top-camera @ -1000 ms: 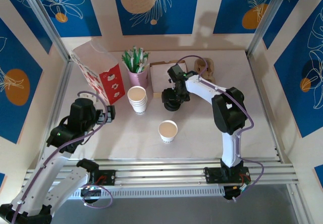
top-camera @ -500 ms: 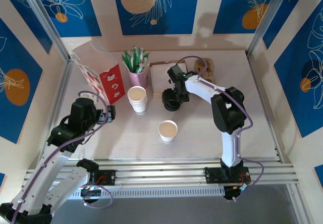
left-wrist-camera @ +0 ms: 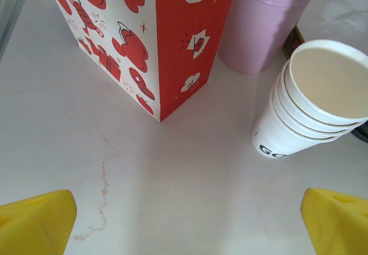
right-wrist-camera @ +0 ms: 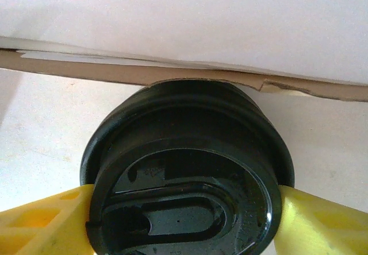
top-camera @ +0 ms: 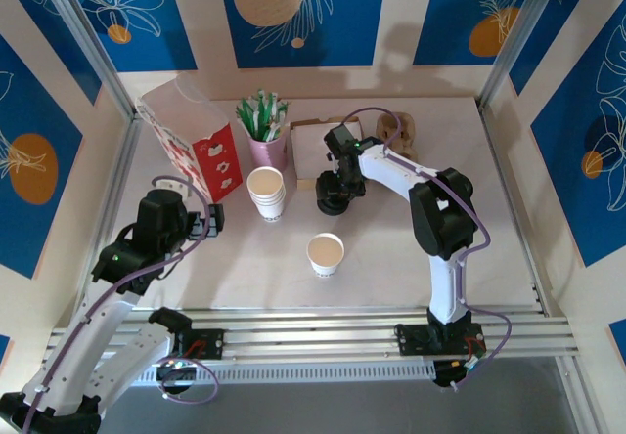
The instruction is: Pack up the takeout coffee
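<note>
I have the black lid (right-wrist-camera: 190,169) at mid-table, right beside the near edge of a paper-covered cardboard sheet (right-wrist-camera: 69,74); what is under the lid I can't tell. My right gripper (top-camera: 330,199) clamps its rim from both sides. A lone open cup (top-camera: 326,253) stands nearer, with bare table (top-camera: 391,258) to its right. To the left are a cup stack (top-camera: 266,193), a pink holder (top-camera: 267,146) and a paper bag (top-camera: 191,141). My left gripper (top-camera: 213,221) hangs with its jaws spread wide, near-left of them.
</note>
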Robot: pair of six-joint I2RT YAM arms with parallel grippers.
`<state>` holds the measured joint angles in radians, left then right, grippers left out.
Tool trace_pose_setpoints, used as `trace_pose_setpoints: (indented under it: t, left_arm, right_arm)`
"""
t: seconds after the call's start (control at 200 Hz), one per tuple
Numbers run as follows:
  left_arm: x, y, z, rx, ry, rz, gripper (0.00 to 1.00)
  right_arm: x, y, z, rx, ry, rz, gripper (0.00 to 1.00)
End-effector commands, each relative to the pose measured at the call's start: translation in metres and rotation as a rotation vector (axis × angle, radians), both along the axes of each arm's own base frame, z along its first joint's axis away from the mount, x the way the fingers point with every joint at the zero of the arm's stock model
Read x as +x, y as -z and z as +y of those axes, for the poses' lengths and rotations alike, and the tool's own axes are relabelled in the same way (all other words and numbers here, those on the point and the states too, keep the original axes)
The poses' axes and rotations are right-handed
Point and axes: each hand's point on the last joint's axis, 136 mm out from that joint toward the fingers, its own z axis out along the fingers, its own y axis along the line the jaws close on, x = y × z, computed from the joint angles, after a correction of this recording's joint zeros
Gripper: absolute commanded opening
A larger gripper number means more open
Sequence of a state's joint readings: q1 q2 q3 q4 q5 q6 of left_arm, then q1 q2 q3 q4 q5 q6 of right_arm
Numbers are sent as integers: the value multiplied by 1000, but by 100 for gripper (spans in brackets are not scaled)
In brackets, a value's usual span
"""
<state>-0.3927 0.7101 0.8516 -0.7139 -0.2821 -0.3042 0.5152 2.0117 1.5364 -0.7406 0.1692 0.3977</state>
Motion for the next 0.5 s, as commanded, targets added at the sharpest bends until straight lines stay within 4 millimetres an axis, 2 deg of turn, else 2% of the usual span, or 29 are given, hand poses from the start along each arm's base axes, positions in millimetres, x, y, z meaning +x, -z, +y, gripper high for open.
trace_pose_setpoints:
  t: [0.0,0.285,0.495]
  left_arm:
    - [3,-3,3,9,-4,-19,100]
    - [3,-3,2,7,-3,-22,100]
    - [2,-4,2,5,-1,-25,100]
  right_arm:
    - [-2,-32,4,26,-11,-45,70]
    - [-6,-77,1,52,-18,-118,69]
    - [-23,-111,2,69,-49,-170,68]
